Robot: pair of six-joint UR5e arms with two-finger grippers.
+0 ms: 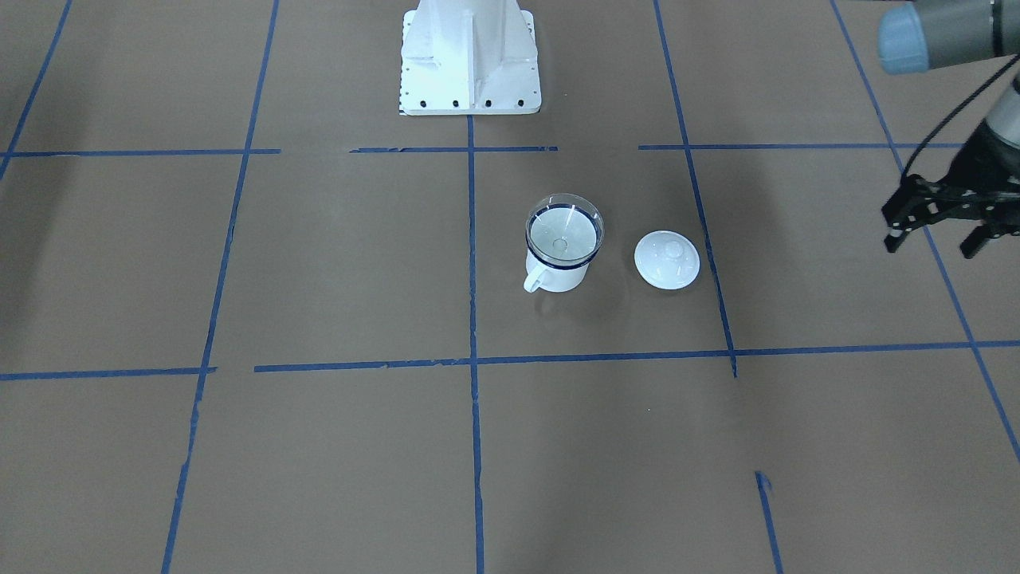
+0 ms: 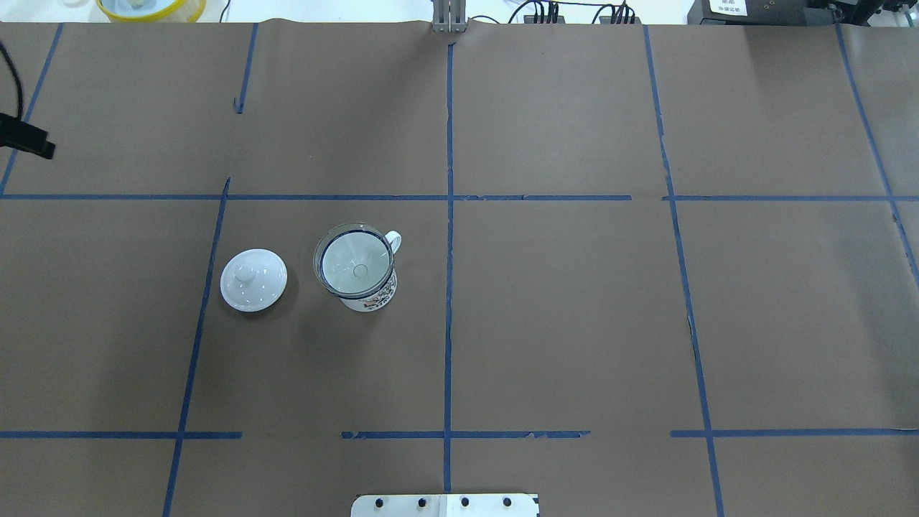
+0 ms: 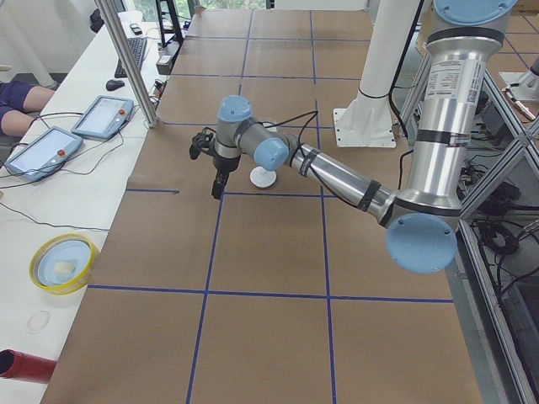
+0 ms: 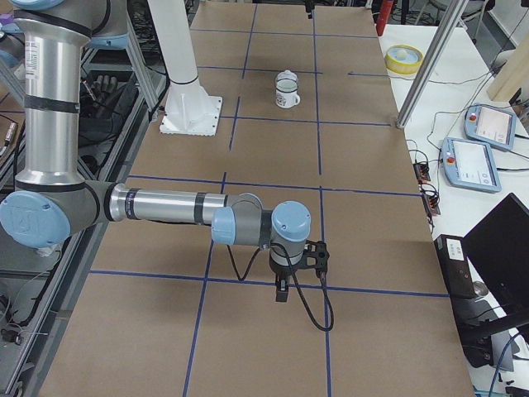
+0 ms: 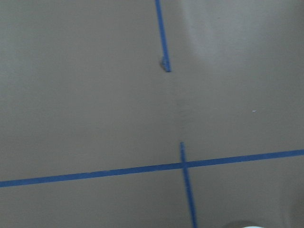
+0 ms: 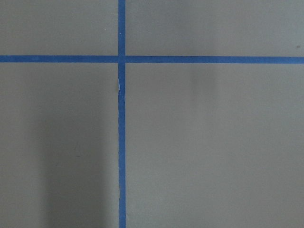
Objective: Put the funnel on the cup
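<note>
The clear funnel (image 1: 563, 233) sits upright in the mouth of the white mug (image 1: 558, 275), spout down inside it. The pair stands near the table's middle and also shows in the overhead view, funnel (image 2: 355, 262) on mug (image 2: 373, 296), and far off in the exterior right view (image 4: 287, 89). My left gripper (image 1: 936, 239) is open and empty, hovering well off to the side, beyond the lid. My right gripper (image 4: 285, 283) hangs over bare table far from the mug. It shows only in the exterior right view, and it is open.
A round white knobbed lid (image 1: 667, 259) lies flat beside the mug, on the left gripper's side (image 2: 253, 279). The robot's white base (image 1: 470, 64) stands behind the mug. A yellow bowl (image 3: 63, 261) and tablets (image 3: 103, 116) sit beyond the table's far edge.
</note>
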